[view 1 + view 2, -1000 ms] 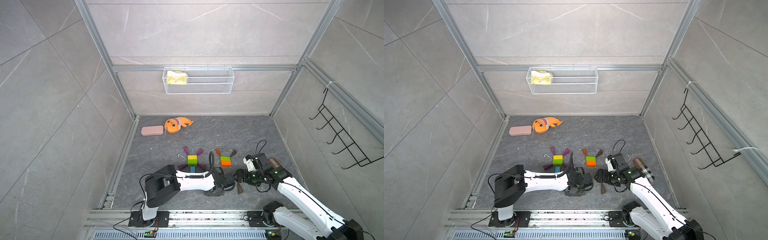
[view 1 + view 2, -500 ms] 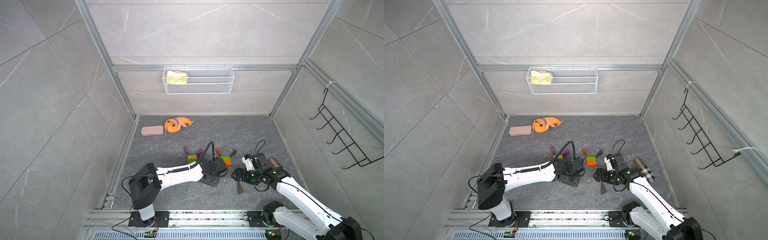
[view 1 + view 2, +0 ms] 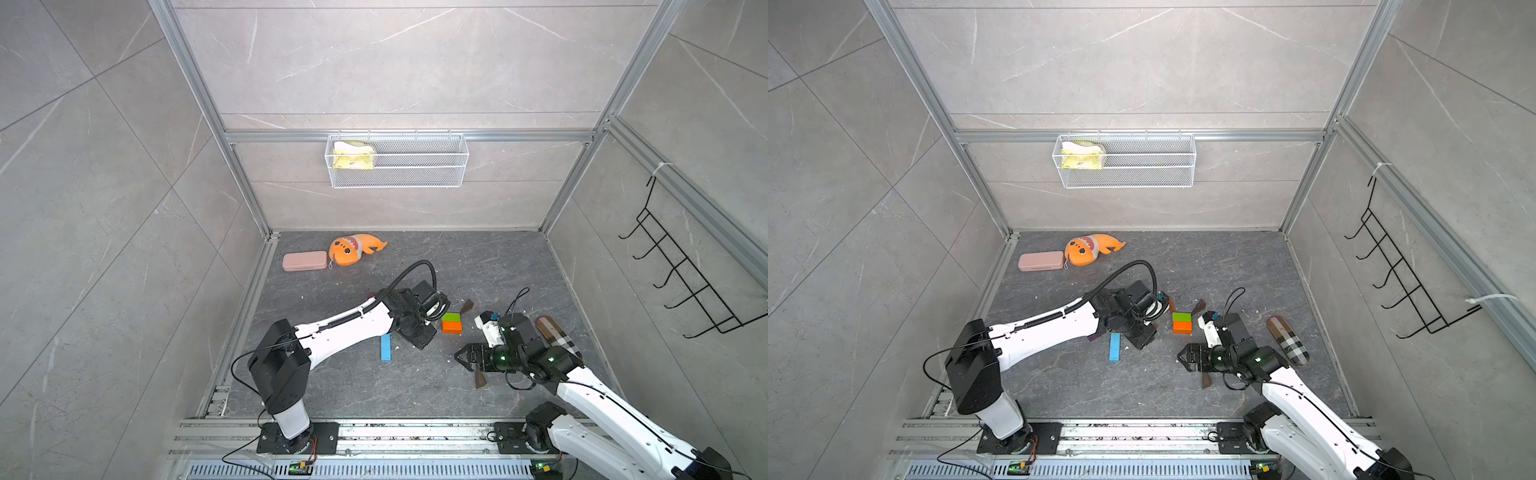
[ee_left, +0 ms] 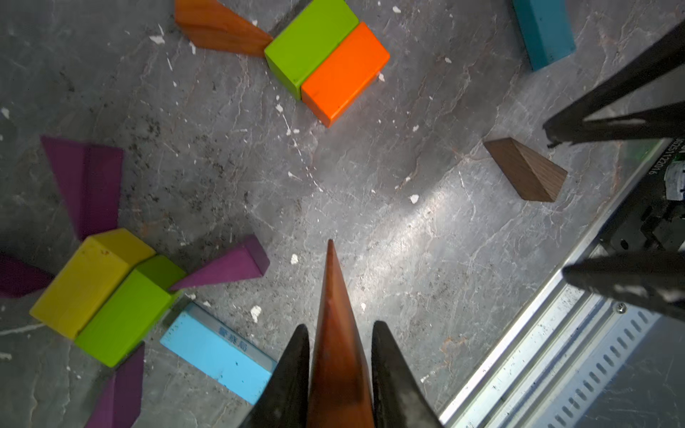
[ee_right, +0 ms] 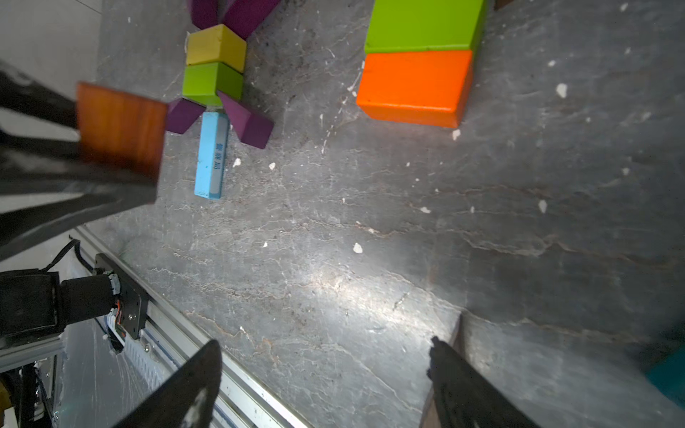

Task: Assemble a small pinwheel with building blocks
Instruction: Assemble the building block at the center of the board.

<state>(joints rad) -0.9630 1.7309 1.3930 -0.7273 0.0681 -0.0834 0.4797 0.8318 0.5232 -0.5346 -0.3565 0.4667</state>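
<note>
Lab test cell: aluminium-profile frame [image 3: 282,136], grey stone-look wall panels [image 3: 395,62], robot arms [image 3: 345,332] bolted on base rail [image 3: 395,432].

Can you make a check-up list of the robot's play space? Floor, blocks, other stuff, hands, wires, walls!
Surface: dark stone-look floor, white crumbs scattered.
Job's things: purple pinwheel with light-blue bar; green and orange bricks side by side, orange wedge at the green's corner; brown wedge loose.
Clutter: pink case, plush shark, checked pouch.
Hands: left hand shut on reddish-brown wedge; right hand open, empty.
Cables: black cable loops above left wrist; thin cable by right wrist.
Surroundings: wire basket holding yellow packet on back wall; hook rack on side wall.
</note>
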